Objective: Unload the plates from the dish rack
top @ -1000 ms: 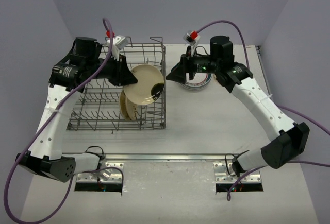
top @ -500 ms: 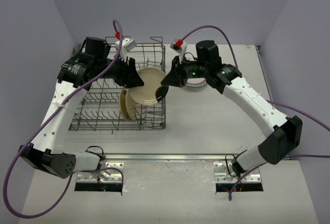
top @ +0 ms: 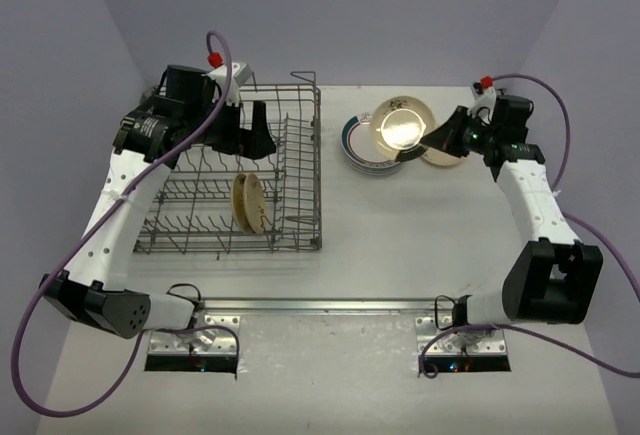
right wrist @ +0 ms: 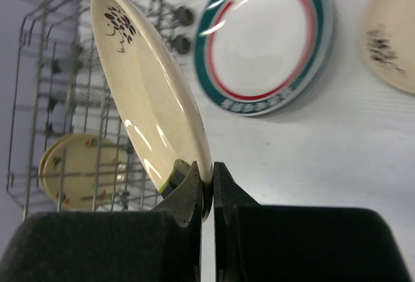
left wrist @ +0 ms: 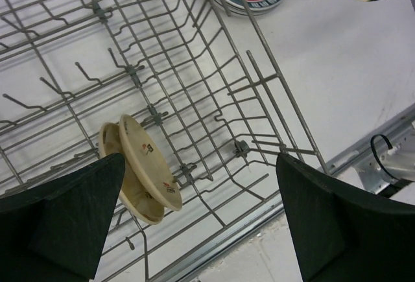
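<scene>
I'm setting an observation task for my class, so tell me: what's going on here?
The right gripper pinches the rim of a tan plate, holding it tilted near the stack of green-and-red banded plates on the table; another tan plate lies beside that stack. The left gripper hangs open over the dish rack, where two tan plates stand upright.

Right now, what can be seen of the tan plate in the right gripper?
The tan plate is round, glossy beige, ceramic-looking, with a small dark motif near the rim. The right gripper is shut on its rim and holds it tilted in the air, beside the banded plates, right of the dish rack.
</scene>
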Robot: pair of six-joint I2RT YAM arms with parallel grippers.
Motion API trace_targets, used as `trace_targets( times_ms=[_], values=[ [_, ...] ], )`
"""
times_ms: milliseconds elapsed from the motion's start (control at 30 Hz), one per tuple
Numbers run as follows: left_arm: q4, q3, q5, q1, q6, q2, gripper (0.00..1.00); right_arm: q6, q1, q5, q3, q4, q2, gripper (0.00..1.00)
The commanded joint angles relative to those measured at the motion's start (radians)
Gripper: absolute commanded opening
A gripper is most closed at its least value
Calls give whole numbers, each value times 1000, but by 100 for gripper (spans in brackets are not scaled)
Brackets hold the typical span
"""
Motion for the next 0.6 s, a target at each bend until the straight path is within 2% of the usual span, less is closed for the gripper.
trace_targets(
  times_ms=[0, 167, 367, 567],
  values=[
    [57, 29, -96, 37, -48, 4, 100, 146, -148, 147, -5, 50, 60, 0],
    [60, 0, -124, 45, -43, 3, 100, 217, -199, 212, 98, 58, 219, 0],
    [42, -8, -157, 51, -26, -2, 100, 271, -242, 201, 190, 82, 414, 0],
    [42, -38, -175, 54, -20, -3, 100, 286, -245, 193, 216, 124, 522, 0]
  ],
)
